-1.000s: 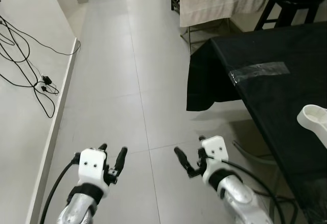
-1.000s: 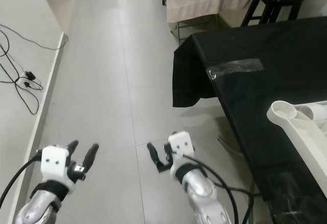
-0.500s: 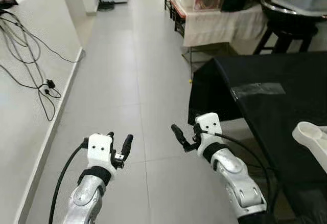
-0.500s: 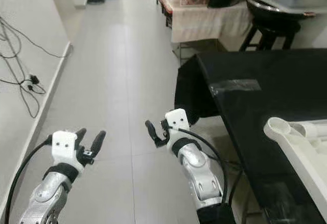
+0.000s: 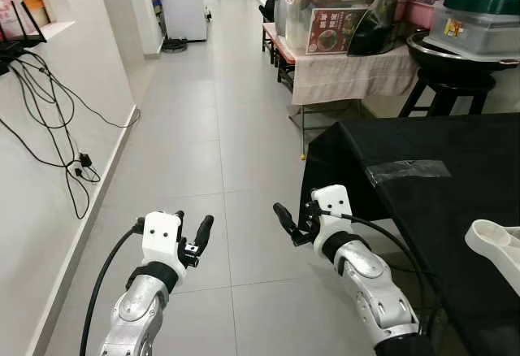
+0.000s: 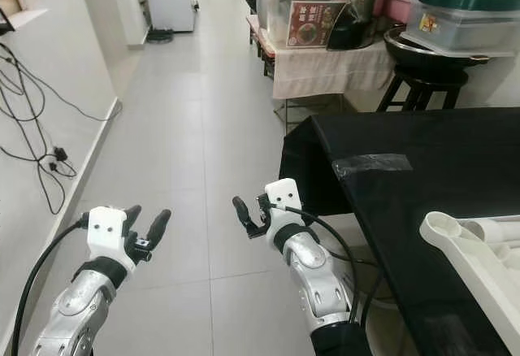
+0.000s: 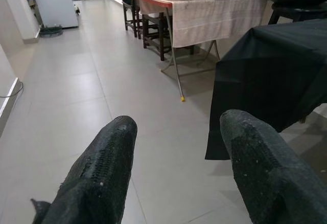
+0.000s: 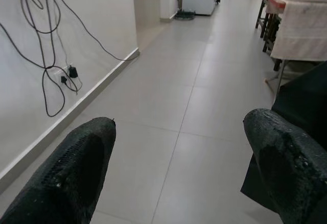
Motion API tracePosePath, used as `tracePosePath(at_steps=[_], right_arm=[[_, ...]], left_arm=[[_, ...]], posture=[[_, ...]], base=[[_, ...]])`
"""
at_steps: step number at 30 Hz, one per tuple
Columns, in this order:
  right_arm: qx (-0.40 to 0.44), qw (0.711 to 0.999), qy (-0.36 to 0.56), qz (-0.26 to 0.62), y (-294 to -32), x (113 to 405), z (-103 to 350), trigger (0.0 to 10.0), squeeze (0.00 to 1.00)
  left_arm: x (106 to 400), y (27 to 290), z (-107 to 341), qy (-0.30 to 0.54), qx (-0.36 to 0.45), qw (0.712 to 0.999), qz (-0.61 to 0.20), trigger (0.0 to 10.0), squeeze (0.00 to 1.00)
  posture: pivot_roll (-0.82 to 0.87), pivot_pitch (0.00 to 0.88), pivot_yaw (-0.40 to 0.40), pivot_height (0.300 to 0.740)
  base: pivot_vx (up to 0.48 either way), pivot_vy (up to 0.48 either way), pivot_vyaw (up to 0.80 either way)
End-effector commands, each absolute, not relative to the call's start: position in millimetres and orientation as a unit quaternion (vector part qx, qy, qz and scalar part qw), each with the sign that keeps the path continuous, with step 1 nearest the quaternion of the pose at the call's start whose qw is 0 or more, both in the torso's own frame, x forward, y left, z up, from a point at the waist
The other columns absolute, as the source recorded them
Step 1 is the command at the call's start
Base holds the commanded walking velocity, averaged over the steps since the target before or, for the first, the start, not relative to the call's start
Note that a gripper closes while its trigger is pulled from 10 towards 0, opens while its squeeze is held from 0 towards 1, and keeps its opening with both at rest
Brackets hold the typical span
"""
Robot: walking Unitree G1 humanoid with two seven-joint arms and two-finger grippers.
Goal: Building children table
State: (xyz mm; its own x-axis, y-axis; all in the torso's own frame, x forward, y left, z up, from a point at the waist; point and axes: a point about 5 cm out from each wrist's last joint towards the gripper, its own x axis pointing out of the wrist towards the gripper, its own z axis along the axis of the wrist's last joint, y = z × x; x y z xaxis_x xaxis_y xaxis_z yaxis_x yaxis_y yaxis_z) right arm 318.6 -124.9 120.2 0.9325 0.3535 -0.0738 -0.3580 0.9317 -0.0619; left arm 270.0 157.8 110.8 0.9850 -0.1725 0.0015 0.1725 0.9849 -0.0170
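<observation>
A white plastic table part (image 6: 475,249) with round sockets lies on the black-covered table (image 5: 439,153) at the right edge of the eye views. My left gripper (image 5: 193,219) is held out over the grey tiled floor, open and holding nothing. My right gripper (image 5: 294,210) hovers beside the black table's left edge, also open and holding nothing, well short of the white part. In the left wrist view the left gripper (image 7: 176,124) points down the corridor. In the right wrist view the right gripper (image 8: 179,121) faces the floor and the wall.
A strip of clear tape (image 5: 406,169) sits on the black cloth. Beyond stand a cloth-draped side table (image 5: 345,67) loaded with containers, and a black stool (image 5: 443,92). Cables (image 5: 49,120) hang on the left wall. A white appliance (image 5: 183,6) stands far down the corridor.
The camera has tilted up, bringing the corridor and side table into view. Both arms have come up slightly in front; the grippers stay open.
</observation>
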Motion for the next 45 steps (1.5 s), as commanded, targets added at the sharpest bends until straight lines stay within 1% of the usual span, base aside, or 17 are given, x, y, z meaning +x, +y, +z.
tracePosePath(at_steps=[1, 23, 24, 33, 38, 40, 44, 45], right_arm=[[-0.028, 0.983, 0.019, 0.181, -123.0, 321.7, 124.2, 10.0, 0.00], [-0.015, 0.983, 0.014, 0.184, -122.3, 327.3, 125.1, 10.0, 0.00], [-0.032, 0.981, 0.010, 0.189, -120.7, 327.1, 125.5, 10.0, 0.00], [-0.022, 0.980, 0.000, 0.196, -119.5, 325.9, 128.1, 10.0, 0.00], [-0.036, 0.978, -0.021, 0.205, -119.4, 326.4, 135.5, 10.0, 0.00], [-0.039, 0.973, -0.045, 0.224, -115.5, 326.7, 149.7, 10.0, 0.00], [-0.039, 0.971, -0.050, 0.230, -114.3, 326.6, 153.4, 10.0, 0.00], [-0.044, 0.968, -0.061, 0.239, -112.3, 326.5, 160.3, 10.0, 0.00]], left_arm=[[270.8, 161.5, 108.4, 0.003, -0.008, 0.996, -0.086, 10.0, 0.00], [275.4, 163.3, 109.8, -0.002, -0.009, 0.996, -0.091, 10.0, 0.00], [275.5, 163.6, 109.8, -0.002, -0.009, 0.996, -0.092, 10.0, 0.00], [275.7, 164.3, 113.3, -0.007, -0.003, 0.994, -0.107, 10.0, 0.00], [276.7, 161.9, 119.5, -0.016, 0.006, 0.991, -0.130, 10.0, 0.00], [279.0, 158.1, 128.4, -0.028, 0.002, 0.988, -0.150, 10.0, 0.00], [279.6, 157.0, 130.6, -0.031, 0.001, 0.987, -0.155, 10.0, 0.00], [280.9, 154.5, 136.3, -0.040, -0.004, 0.985, -0.168, 10.0, 0.00]], posture=[[-0.03, 0.000, 0.017, 0.740], [-0.03, 0.013, 0.025, 0.740], [-0.03, 0.013, 0.025, 0.740], [-0.04, 0.013, 0.027, 0.740], [-0.04, 0.014, 0.030, 0.740], [-0.04, 0.015, 0.031, 0.740], [-0.04, 0.015, 0.031, 0.740], [-0.05, 0.016, 0.035, 0.740]], base=[[0.330, 0.000, 0.00], [0.328, 0.000, 0.00], [0.326, 0.000, -0.76], [0.327, 0.000, -0.76], [0.318, 0.000, -0.77], [0.309, 0.000, -0.77], [0.307, 0.000, -0.77], [0.300, 0.000, -0.77]])
